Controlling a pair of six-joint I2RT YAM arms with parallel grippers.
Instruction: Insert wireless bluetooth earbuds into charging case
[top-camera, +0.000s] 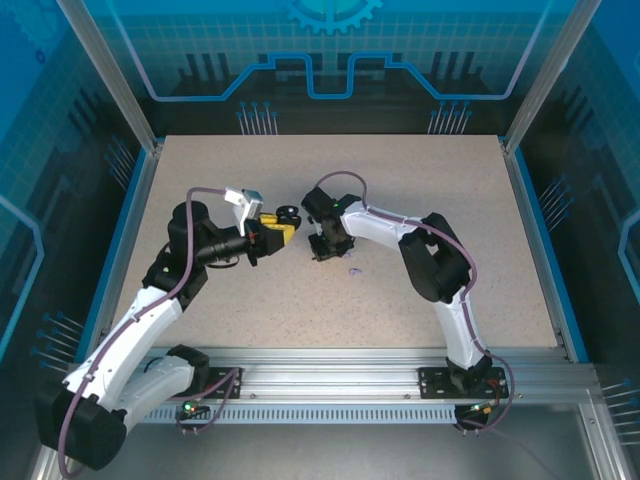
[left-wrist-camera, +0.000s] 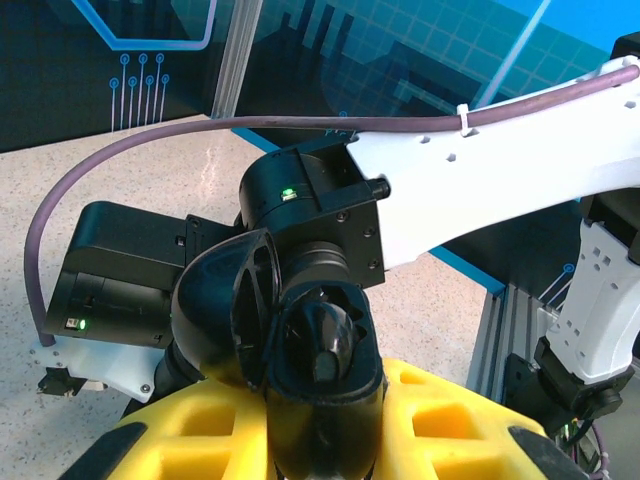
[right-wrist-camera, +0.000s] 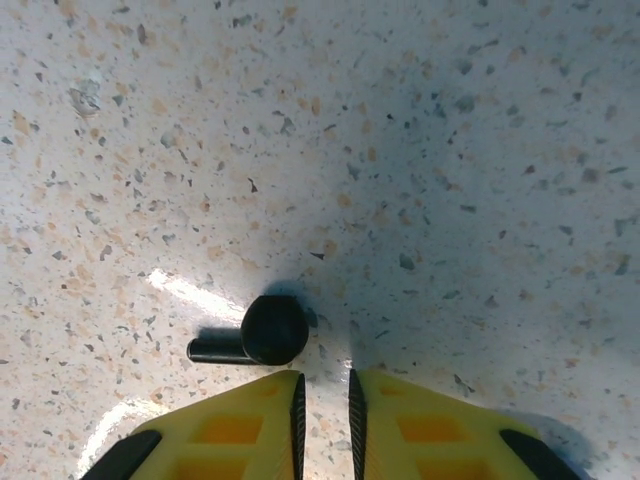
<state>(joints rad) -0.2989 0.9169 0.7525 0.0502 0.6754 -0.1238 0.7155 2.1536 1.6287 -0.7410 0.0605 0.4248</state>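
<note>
A black round charging case (left-wrist-camera: 320, 350) is gripped between the yellow fingers of the left claw (left-wrist-camera: 320, 405), low in the middle of the left wrist view. Its hinged lid is swung open to the left, and a dark rounded piece is seen in the cavity. In the top view, the left claw (top-camera: 279, 231) is held just left of the frame's centre, with the case (top-camera: 290, 214) at its tip.

The right claw (top-camera: 325, 247) is pointed down at the speckled tabletop (top-camera: 450, 200), close beside the case. In the right wrist view, the right claw (right-wrist-camera: 325, 400) is narrowed to a slim gap with nothing between the fingers. A small black stemmed earbud (right-wrist-camera: 263, 333) lies on the tabletop just above the left fingertip. A pale lavender glint of light is seen lying slightly below and right of the right claw.
</note>
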